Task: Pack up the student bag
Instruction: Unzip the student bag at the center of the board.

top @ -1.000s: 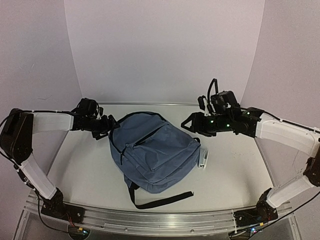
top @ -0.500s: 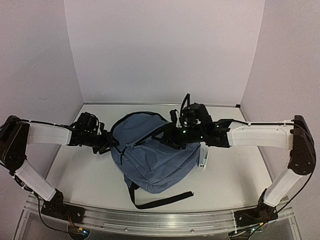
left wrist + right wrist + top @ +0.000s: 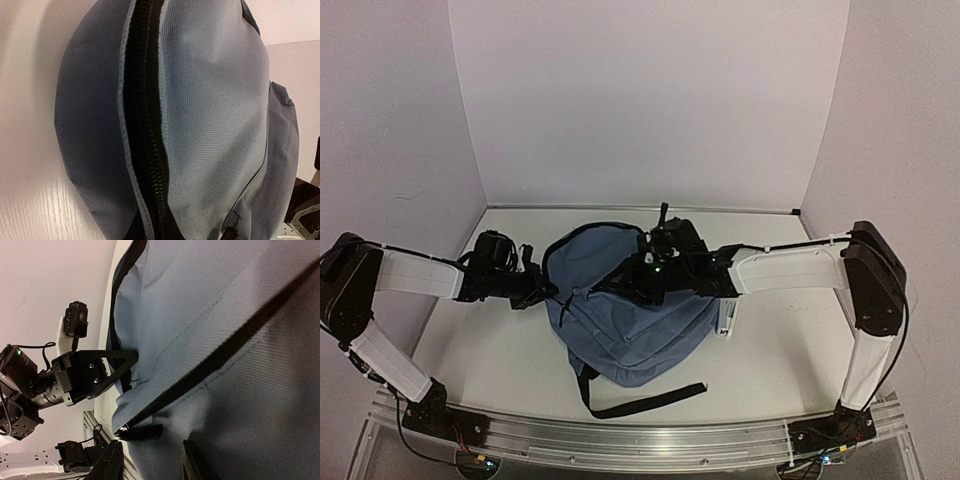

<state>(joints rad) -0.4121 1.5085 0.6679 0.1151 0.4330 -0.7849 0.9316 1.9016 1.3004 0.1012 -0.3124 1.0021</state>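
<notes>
Left claw (image 3: 126, 371) clenched on the left edge of the large slate-blue soft fabric backpack (image 3: 630, 320) lying mid-table, probably to hold the cloth taut. Farther in, right claw (image 3: 151, 442) parted and grasping nothing, poised just beside the black zip tab (image 3: 145, 432), seemingly lined up to draw it open.

Slate-blue soft fabric backpack (image 3: 620, 320): plain, fine woven texture, no print. Black zip tape (image 3: 145, 125) ran down its side. Black loose webbing strap (image 3: 640, 400). White flat tabletop (image 3: 790, 360), faint grain. Left gripper (image 3: 544, 290) and right gripper (image 3: 150, 462) were black; arm links white. Small white flat item (image 3: 728, 318) bore dark marks.
</notes>
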